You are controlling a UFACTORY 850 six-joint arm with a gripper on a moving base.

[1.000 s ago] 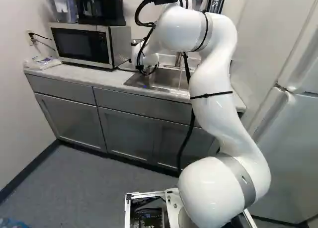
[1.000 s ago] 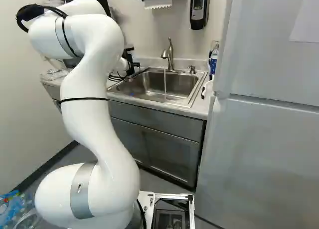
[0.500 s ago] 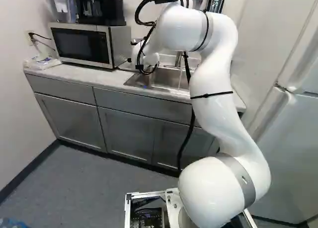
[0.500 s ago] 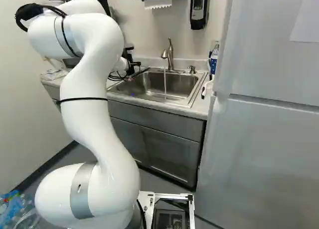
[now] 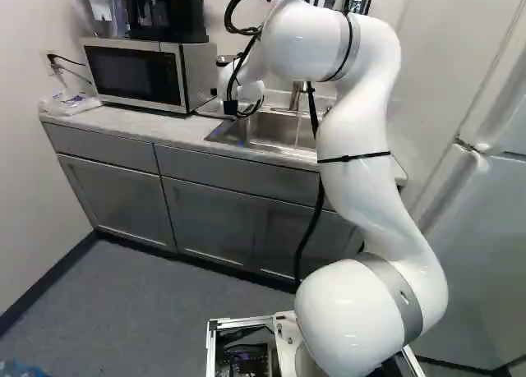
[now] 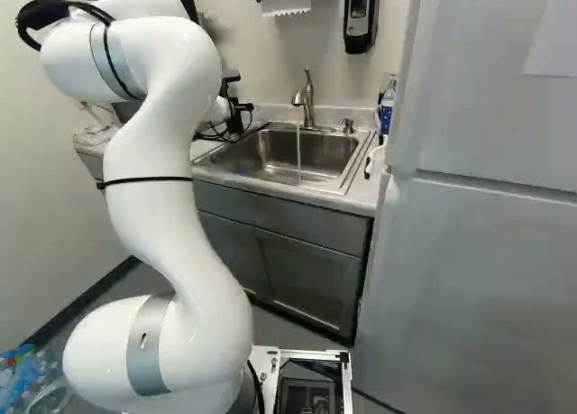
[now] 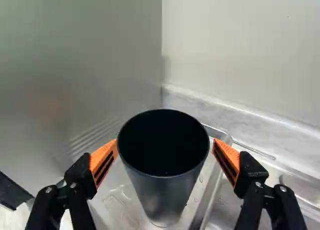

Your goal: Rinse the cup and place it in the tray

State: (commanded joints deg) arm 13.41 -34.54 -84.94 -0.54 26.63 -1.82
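Observation:
Upright, mouth up, the dark grey cup (image 7: pixel 162 190) stands in a clear tray (image 7: pixel 120 207) in the wrist view. My gripper (image 6: pixel 236 115) shows only in part at the sink's left end in the right base view, beside the arm. Seen from the wrist, the gripper (image 7: pixel 165 144) is open, with one orange pad on each side of the cup near its rim. The base views do not show the cup or tray.
Water runs from the faucet (image 6: pixel 308 98) into the sink (image 6: pixel 311 157). A microwave (image 5: pixel 136 73) stands on the counter (image 5: pixel 177 129); its metal side rises close beside the tray, with the wall behind. The fridge (image 6: pixel 478 279) stands at the right.
The upper arm and wrist have shifted slightly, toward the left in the right base view; the black gripper part there sits a little higher. The base has not moved.

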